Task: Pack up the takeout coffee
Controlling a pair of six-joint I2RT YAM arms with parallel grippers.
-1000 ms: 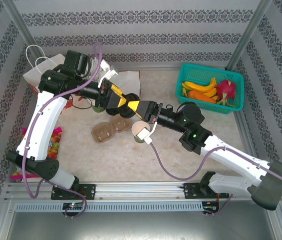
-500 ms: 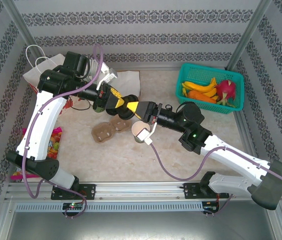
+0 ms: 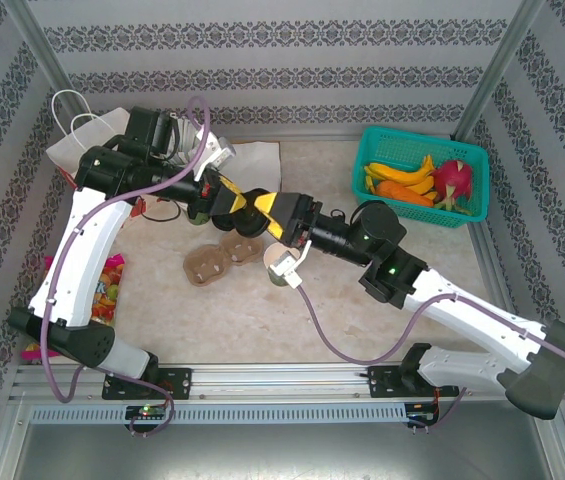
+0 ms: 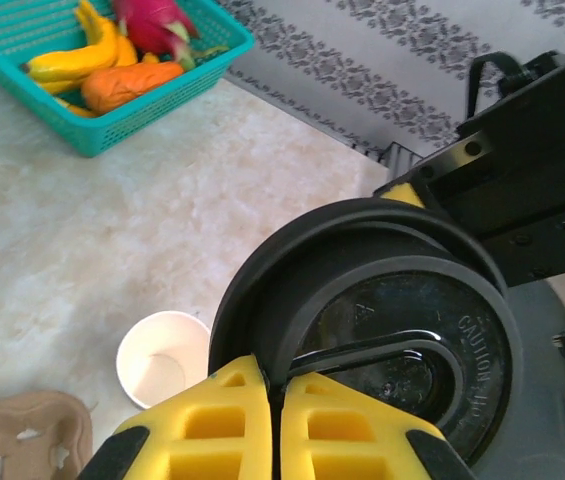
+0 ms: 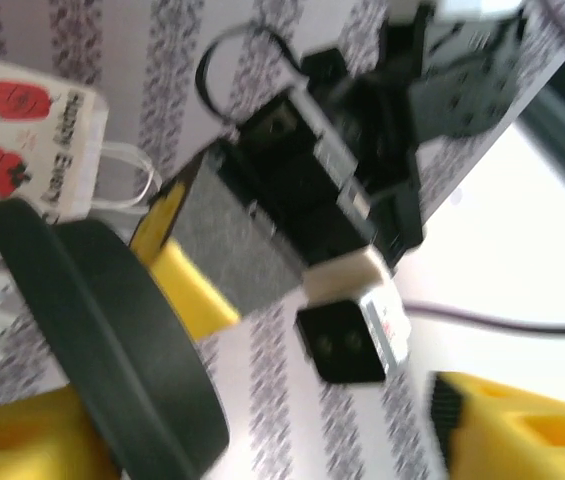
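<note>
The left end effector (image 4: 276, 388) is clenched on the rim of the round black plastic lid (image 4: 392, 330), and its yellow fingers (image 4: 212, 420) hide the lid's near edge. The right end effector (image 5: 262, 410) stands released with its fingers wide apart, in a blurred view. The small dark olive-green paper cup (image 4: 162, 360) stands upright and uncovered on the pale marbled bench (image 4: 92, 230), partly hidden from above. A teal plastic basket (image 4: 112, 135) holds bananas (image 4: 72, 60), a pink dragon fruit (image 4: 157, 20) and an orange fruit (image 4: 127, 85).

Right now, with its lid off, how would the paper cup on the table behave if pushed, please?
The paper cup looks empty, its white bottom showing, so probably light and apt to slide or tip. Without the black lid it would more likely slide or tip than squash.
</note>
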